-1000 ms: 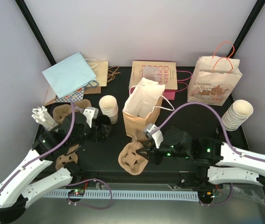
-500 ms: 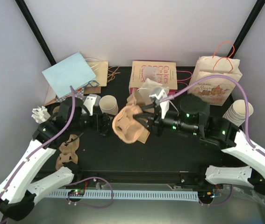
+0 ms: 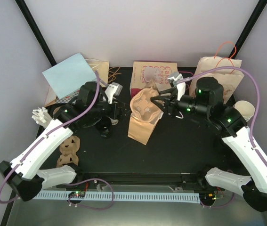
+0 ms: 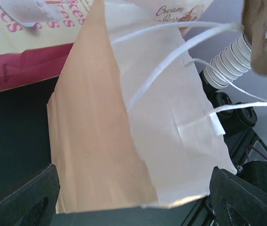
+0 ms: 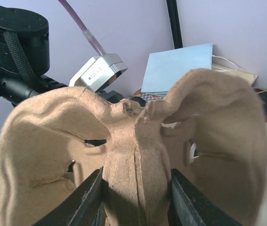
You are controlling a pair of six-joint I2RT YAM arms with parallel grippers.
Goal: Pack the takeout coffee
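Note:
My right gripper (image 3: 160, 104) is shut on the centre ridge of a brown moulded-pulp cup carrier (image 3: 145, 104) and holds it in the air over the mouth of a brown paper bag (image 3: 141, 128). In the right wrist view the carrier (image 5: 133, 141) fills the frame and both fingers (image 5: 88, 197) press its ridge. My left gripper (image 3: 118, 112) is open at the bag's left side. The left wrist view shows the bag (image 4: 100, 141) between the wide-apart fingers (image 4: 25, 197). I cannot make out the single cream cup or its black lid; my left arm covers that spot.
A stack of cream cups (image 3: 244, 109) stands at the right edge. Printed bags (image 3: 154, 75) (image 3: 218, 77) and a light blue bag (image 3: 69, 75) line the back. Spare carriers (image 3: 68, 147) and white packets (image 3: 40, 115) lie at the left.
My right gripper has lifted the carrier from the table's front and carried it back over the bag. My left arm has swung right towards the bag.

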